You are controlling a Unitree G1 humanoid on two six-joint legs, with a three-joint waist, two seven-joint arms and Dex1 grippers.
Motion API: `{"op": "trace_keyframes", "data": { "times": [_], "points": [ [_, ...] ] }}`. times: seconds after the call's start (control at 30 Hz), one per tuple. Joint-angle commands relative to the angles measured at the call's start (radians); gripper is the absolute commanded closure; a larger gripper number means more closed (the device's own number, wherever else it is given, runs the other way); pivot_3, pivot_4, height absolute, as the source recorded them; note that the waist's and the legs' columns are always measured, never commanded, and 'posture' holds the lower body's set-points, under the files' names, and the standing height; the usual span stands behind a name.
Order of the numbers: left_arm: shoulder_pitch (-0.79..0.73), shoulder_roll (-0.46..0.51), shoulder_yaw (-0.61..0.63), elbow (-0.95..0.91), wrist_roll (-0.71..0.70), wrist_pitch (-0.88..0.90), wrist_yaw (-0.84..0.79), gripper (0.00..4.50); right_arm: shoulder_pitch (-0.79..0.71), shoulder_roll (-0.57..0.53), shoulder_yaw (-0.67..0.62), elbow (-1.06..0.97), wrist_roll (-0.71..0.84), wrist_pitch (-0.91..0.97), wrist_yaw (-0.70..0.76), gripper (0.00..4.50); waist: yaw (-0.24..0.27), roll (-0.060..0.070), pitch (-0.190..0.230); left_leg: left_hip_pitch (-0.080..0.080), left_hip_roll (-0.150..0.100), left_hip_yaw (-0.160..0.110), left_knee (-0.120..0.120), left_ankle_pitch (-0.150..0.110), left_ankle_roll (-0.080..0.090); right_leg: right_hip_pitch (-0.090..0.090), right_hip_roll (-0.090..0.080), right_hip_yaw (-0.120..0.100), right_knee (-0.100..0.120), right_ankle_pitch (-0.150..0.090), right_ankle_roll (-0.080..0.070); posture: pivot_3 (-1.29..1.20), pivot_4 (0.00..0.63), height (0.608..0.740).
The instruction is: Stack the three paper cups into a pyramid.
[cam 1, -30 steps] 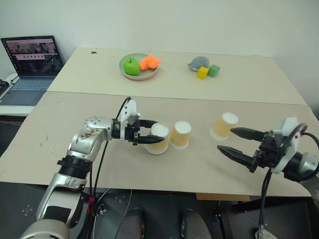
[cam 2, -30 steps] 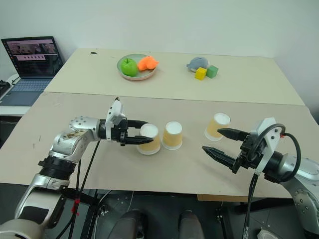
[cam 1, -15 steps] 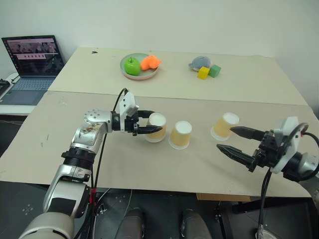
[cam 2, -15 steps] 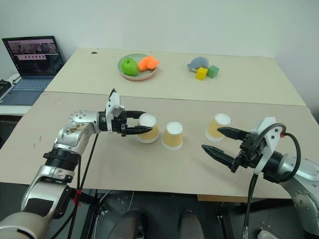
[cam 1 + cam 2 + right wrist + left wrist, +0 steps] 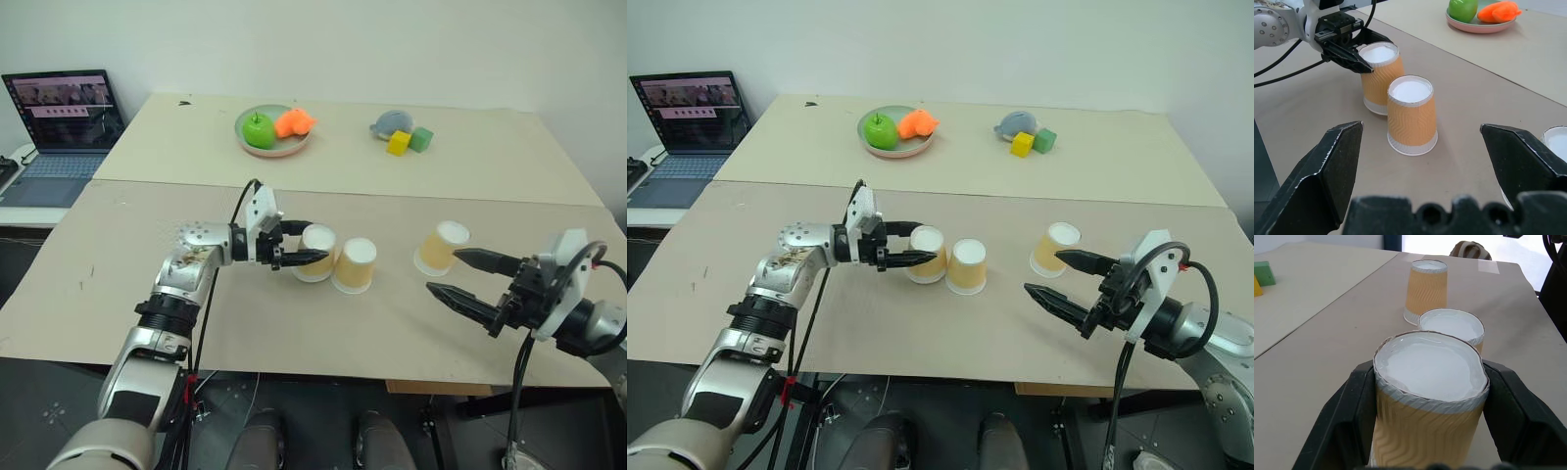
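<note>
A laptop (image 5: 61, 122) is seen at the far left, at about ten o'clock from the middle of the table (image 5: 294, 323). Next, the left gripper (image 5: 306, 245) is clenched on the first cup (image 5: 316, 253), one black finger pressed to each side of it; this cup is upside down, white end up. The second cup (image 5: 354, 265) is found just beside it at three o'clock, so close that touching cannot be ruled out. Up at twelve o'clock a plate (image 5: 274, 145) is set with a green apple (image 5: 259, 130) and an orange piece. The third cup (image 5: 441, 248) is placed well apart at three o'clock. The right gripper (image 5: 449, 276) is held released, jaws wide, near that cup with nothing between them.
</note>
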Motion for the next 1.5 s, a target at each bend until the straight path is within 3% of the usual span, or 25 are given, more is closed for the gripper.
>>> {"op": "trace_keyframes", "data": {
  "times": [0.03, 0.17, 0.2, 0.23, 0.27, 0.3, 0.37, 0.57, 0.77, 0.9, 1.0, 1.2, 1.5],
  "points": [
    [-0.011, -0.005, 0.017, 0.012, 0.012, -0.031, 0.009, 1.85, -0.007, -0.009, -0.041, -0.031, 0.015, -0.006, -0.003, 0.00, 0.000, 0.000, 0.000, 0.000, 0.000, 0.000, 0.000, 0.000, 0.000, 0.000, 0.000, 0.000, 0.000, 0.000, 0.000, 0.00, 0.150, 0.678],
    [-0.010, -0.016, 0.015, 0.014, 0.016, -0.036, 0.017, 1.85, -0.005, -0.010, -0.044, -0.029, 0.014, -0.009, -0.001, 0.00, 0.000, 0.000, 0.000, 0.000, 0.000, 0.000, 0.000, 0.000, 0.000, 0.000, 0.000, 0.000, 0.000, 0.000, 0.000, 0.00, 0.150, 0.678],
    [-0.008, -0.018, 0.014, 0.012, 0.010, -0.021, 0.011, 1.40, -0.006, -0.010, -0.044, -0.029, 0.012, -0.009, -0.002, 0.00, 0.000, 0.000, 0.000, 0.000, 0.000, 0.000, 0.000, 0.000, 0.000, 0.000, 0.000, 0.000, 0.000, 0.000, 0.000, 0.00, 0.150, 0.678],
    [-0.005, -0.019, 0.011, 0.004, 0.006, -0.014, 0.002, 1.40, -0.006, -0.011, -0.045, -0.028, 0.013, -0.008, -0.002, 0.00, 0.000, 0.000, 0.000, 0.000, 0.000, 0.000, 0.000, 0.000, 0.000, 0.000, 0.000, 0.000, 0.000, 0.000, 0.000, 0.00, 0.150, 0.678],
    [-0.001, -0.018, 0.008, -0.003, 0.011, -0.019, 0.004, 0.84, -0.004, -0.011, -0.047, -0.029, 0.013, -0.008, -0.002, 0.00, 0.000, 0.000, 0.000, 0.000, 0.000, 0.000, 0.000, 0.000, 0.000, 0.000, 0.000, 0.000, 0.000, 0.000, 0.000, 0.00, 0.150, 0.678],
    [0.002, -0.019, 0.006, -0.008, 0.020, -0.028, 0.013, 0.77, -0.003, -0.011, -0.048, -0.029, 0.012, -0.009, -0.002, 0.00, 0.000, 0.000, 0.000, 0.000, 0.000, 0.000, 0.000, 0.000, 0.000, 0.000, 0.000, 0.000, 0.000, 0.000, 0.000, 0.00, 0.150, 0.678],
    [0.001, -0.028, 0.018, -0.030, -0.001, -0.003, 0.017, 0.07, -0.003, -0.012, -0.049, -0.028, 0.012, -0.009, -0.001, 0.00, 0.000, 0.000, 0.000, 0.000, 0.000, 0.000, 0.000, 0.000, 0.000, 0.000, 0.000, 0.000, 0.000, 0.000, 0.000, 0.00, 0.150, 0.678],
    [-0.008, -0.028, 0.073, -0.145, -0.119, 0.190, 0.027, 0.07, -0.012, -0.012, -0.048, -0.021, 0.013, -0.009, 0.001, 0.00, 0.000, 0.000, 0.000, 0.000, 0.000, 0.000, 0.000, 0.000, 0.000, 0.000, 0.000, 0.000, 0.000, 0.000, 0.000, 0.00, 0.150, 0.678],
    [-0.096, -0.003, 0.235, -0.307, -0.326, 0.456, 0.146, 0.07, -0.026, -0.013, -0.062, 0.019, -0.005, -0.024, 0.003, 0.00, -0.002, 0.000, 0.000, 0.000, 0.001, -0.001, 0.000, 0.000, 0.000, 0.000, 0.000, 0.000, 0.001, 0.000, 0.000, 0.00, 0.150, 0.678],
    [-0.162, 0.012, 0.323, -0.389, -0.451, 0.579, 0.219, 0.07, -0.054, 0.001, -0.056, 0.094, -0.113, -0.093, -0.040, 0.00, -0.001, 0.000, 0.000, 0.000, 0.000, -0.001, 0.000, 0.000, 0.000, 0.000, 0.000, 0.000, 0.000, 0.000, 0.000, 0.00, 0.150, 0.678],
    [-0.139, 0.067, 0.290, -0.494, -0.474, 0.604, 0.171, 0.07, -0.072, 0.018, -0.033, 0.176, -0.195, -0.140, -0.068, 0.00, -0.002, 0.000, 0.000, 0.001, 0.000, -0.001, 0.000, 0.000, 0.000, 0.001, 0.000, 0.001, 0.000, 0.000, 0.000, 0.00, 0.150, 0.678],
    [0.040, 0.277, 0.113, -0.679, -0.404, 0.532, -0.080, 0.07, -0.107, 0.078, 0.025, 0.297, -0.279, -0.212, -0.079, 0.00, -0.010, 0.001, 0.000, 0.005, 0.000, 0.002, -0.002, 0.001, -0.001, 0.002, 0.000, 0.003, 0.001, 0.000, 0.000, 0.00, 0.150, 0.678],
    [0.144, 0.265, 0.053, -0.716, -0.346, 0.462, -0.043, 0.07, -0.186, 0.136, 0.099, 0.395, -0.315, -0.242, -0.060, 0.00, -0.007, 0.001, 0.000, 0.006, 0.000, 0.001, -0.001, 0.000, -0.001, 0.005, 0.001, 0.002, 0.000, 0.000, 0.000, 0.00, 0.150, 0.678]
  ]
}}
